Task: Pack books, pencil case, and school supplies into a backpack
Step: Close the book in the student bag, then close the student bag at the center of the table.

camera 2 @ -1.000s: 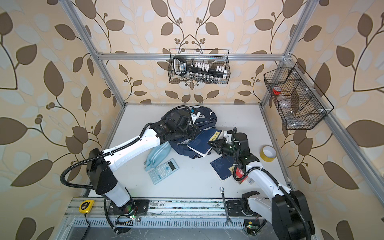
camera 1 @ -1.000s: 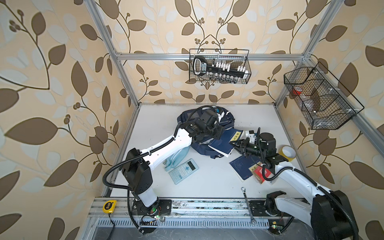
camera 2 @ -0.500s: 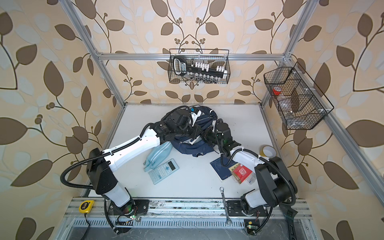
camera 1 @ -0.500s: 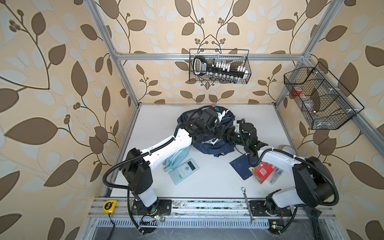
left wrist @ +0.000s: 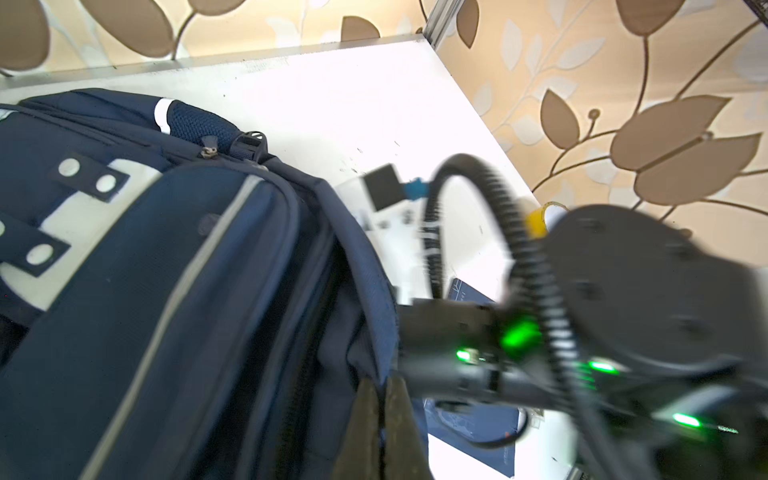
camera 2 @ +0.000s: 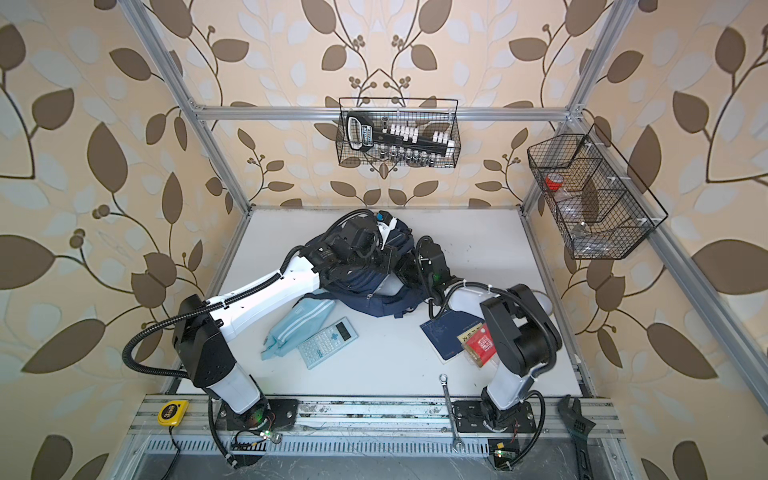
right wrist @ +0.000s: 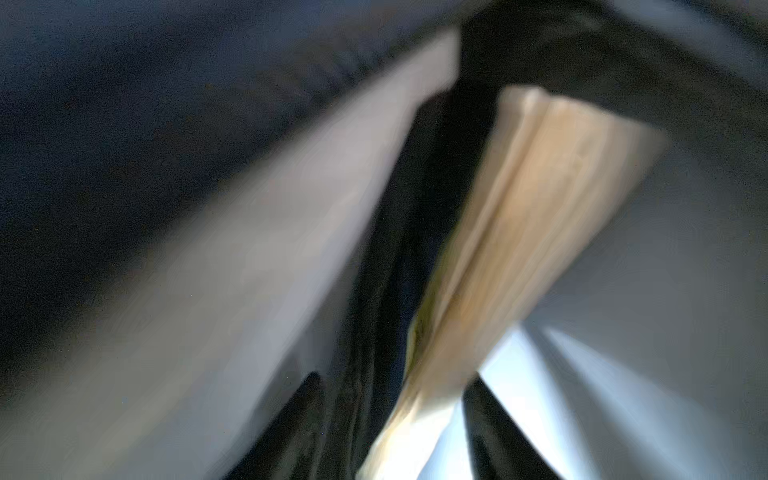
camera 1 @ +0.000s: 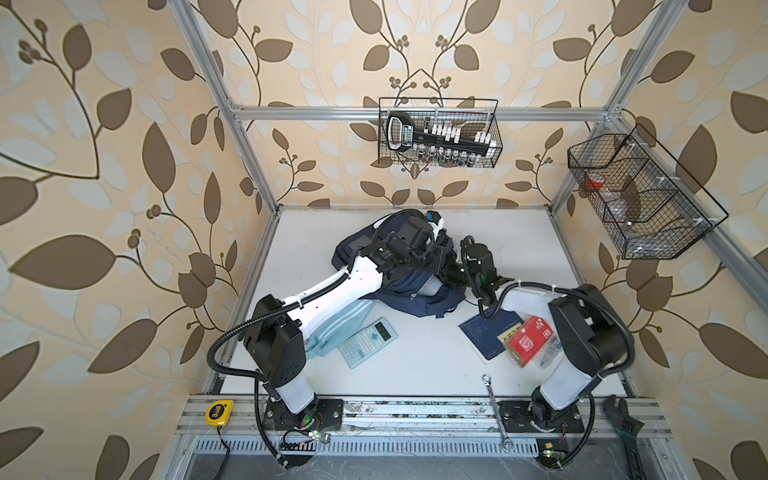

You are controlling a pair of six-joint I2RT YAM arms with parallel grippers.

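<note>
The left gripper (left wrist: 381,399), pressed together on the rim of the backpack (left wrist: 166,291), held its mouth open; the right gripper (right wrist: 394,379), spread, straddled a book (right wrist: 519,208) inside it. Book-packing seemed underway: the next move likely called for backing out clear and fetching the second book (camera 1: 488,332) from the desk (camera 1: 415,374) behind that gripper.

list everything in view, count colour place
backpack: 1, navy, back centre of table
books: 2; navy one flat front right, one in backpack mouth, tan pages
clear box: 1, red label, on that book's right edge
calculator: 1, pale blue, front centre
pencil case: 1, pale blue, beside calculator
wrenches: 2, one silver, one black, front rail
tape measure: 1, yellow, front rail
wire baskets: 2, black, walls
left gripper: 1, black, shut on backpack rim
right gripper: 1, black, open, in backpack
</note>
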